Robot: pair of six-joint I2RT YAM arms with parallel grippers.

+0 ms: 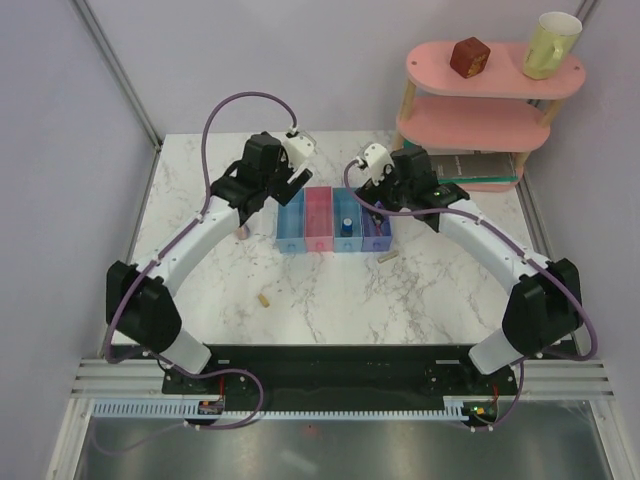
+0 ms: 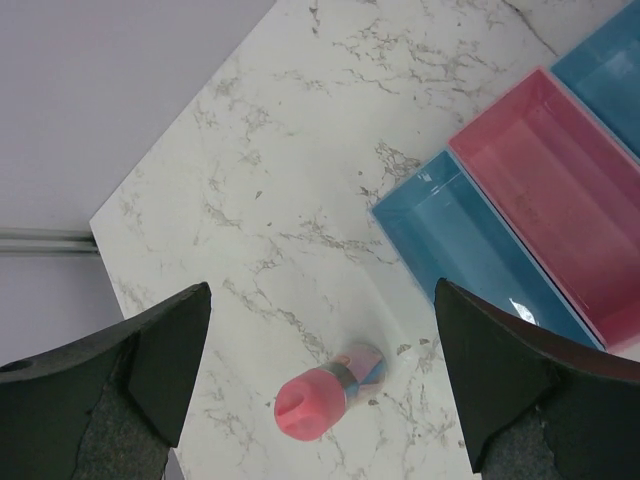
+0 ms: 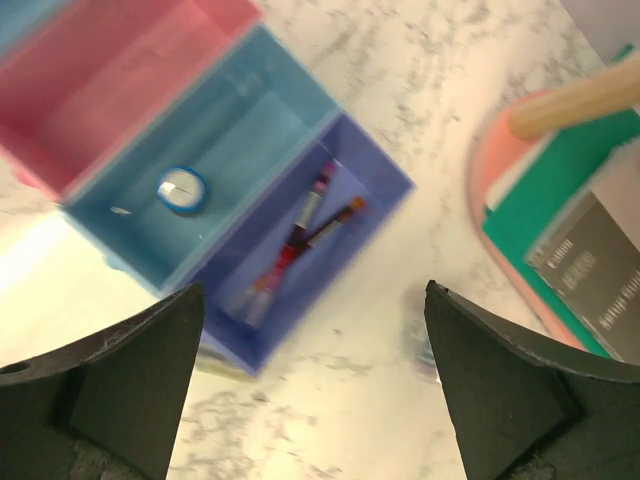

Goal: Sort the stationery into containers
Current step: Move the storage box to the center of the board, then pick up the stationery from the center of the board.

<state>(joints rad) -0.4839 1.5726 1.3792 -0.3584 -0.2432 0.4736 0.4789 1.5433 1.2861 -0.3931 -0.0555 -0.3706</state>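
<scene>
My left hand (image 2: 322,300) is wide open and holds nothing. My right hand (image 3: 312,290) is wide open and holds nothing too. It hangs over the purple end of the bins (image 1: 335,222).

The shelf (image 1: 480,110) stands behind the bins, off to the right. If I swing wide that way, I could bump it. The bins look light, so a low finger could catch a wall and shove the whole row.

The pink cylinder (image 2: 315,400) stands upright just left of the bins, under my left hand. If one finger touches first, it may tip over.

A beige piece (image 1: 264,299) lies in front of the bins. It is tiny and flat, so I may miss it or scrape the counter (image 1: 420,290).

The counter is white marble and looks smooth, so things may slide. The walls (image 1: 60,150) are plain and pale.
</scene>
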